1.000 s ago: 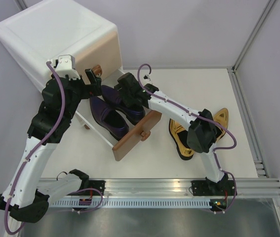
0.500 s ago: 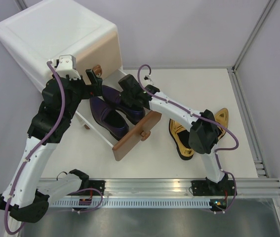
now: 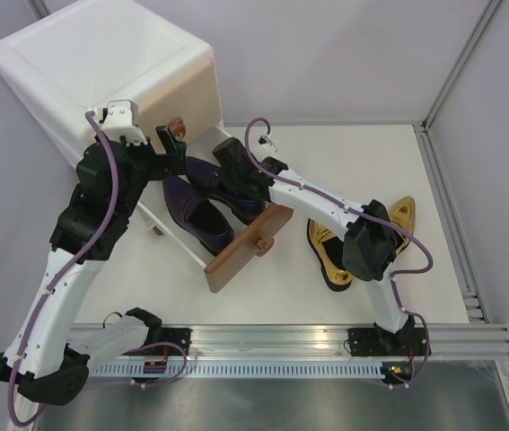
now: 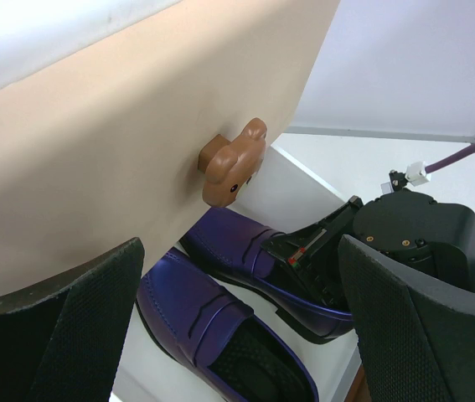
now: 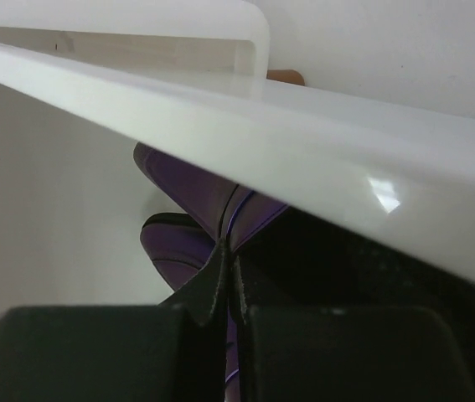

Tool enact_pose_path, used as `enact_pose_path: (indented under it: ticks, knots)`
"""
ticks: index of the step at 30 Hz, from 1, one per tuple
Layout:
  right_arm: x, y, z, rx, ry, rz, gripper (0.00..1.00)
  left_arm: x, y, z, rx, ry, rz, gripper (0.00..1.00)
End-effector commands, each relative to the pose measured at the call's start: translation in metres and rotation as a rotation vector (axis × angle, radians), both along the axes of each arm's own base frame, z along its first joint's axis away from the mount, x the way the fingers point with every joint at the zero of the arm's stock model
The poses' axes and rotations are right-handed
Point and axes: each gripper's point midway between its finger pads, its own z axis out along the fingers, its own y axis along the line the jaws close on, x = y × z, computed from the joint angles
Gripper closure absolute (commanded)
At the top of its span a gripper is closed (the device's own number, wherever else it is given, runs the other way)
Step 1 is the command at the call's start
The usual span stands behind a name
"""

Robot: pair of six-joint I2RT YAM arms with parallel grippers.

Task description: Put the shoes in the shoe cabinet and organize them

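The white shoe cabinet (image 3: 101, 63) stands at the back left with its beige upper drawer (image 3: 196, 94) closed. Its lower drawer is pulled out, brown front (image 3: 247, 244) toward me. Two purple shoes lie side by side inside, one nearer (image 3: 196, 215) (image 4: 212, 327) and one farther (image 3: 205, 175) (image 4: 245, 243). My right gripper (image 3: 229, 162) (image 5: 227, 251) reaches into the drawer, shut, its tips against the farther purple shoe's upper. I cannot tell if anything is pinched. My left gripper (image 3: 170, 149) (image 4: 241, 247) hovers open above the shoes, just below the bear knob (image 4: 233, 161). Two gold shoes (image 3: 326, 260) (image 3: 405, 214) lie on the table at right.
The open drawer's white side wall (image 5: 304, 126) crosses just above my right fingers. The right arm's forearm (image 3: 312, 197) passes over the brown drawer front. A metal rail (image 3: 451, 206) borders the table on the right.
My right gripper has gone from open to shut and has slid a little deeper into the drawer toward the cabinet. The left arm and the shoes look unchanged.
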Motion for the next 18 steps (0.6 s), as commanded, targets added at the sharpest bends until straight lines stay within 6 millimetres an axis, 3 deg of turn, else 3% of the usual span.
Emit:
enact_pose_path:
  ticks: [1,5,9,13,16,18]
  knots:
    - [0.014,-0.005,0.079,0.078,-0.194,-0.048,0.99,-0.002,-0.003,0.013,0.006,-0.046,-0.028,0.00]
    - [0.017,-0.003,0.089,0.079,-0.231,-0.054,0.99,-0.003,-0.002,0.010,0.012,-0.041,-0.025,0.00]
    - [0.017,-0.001,0.080,0.073,-0.220,-0.052,0.99,-0.002,-0.003,0.010,0.012,-0.038,-0.027,0.00]
    - [0.017,0.003,0.084,0.055,-0.250,-0.036,0.98,-0.002,-0.002,0.009,0.015,-0.038,-0.027,0.00]
    - [0.012,0.010,0.072,0.065,-0.218,-0.007,0.90,-0.002,-0.002,0.009,0.015,-0.037,-0.027,0.00]
    - [0.008,0.013,0.067,0.068,-0.209,0.009,0.76,-0.002,-0.003,0.008,0.016,-0.035,-0.029,0.00]
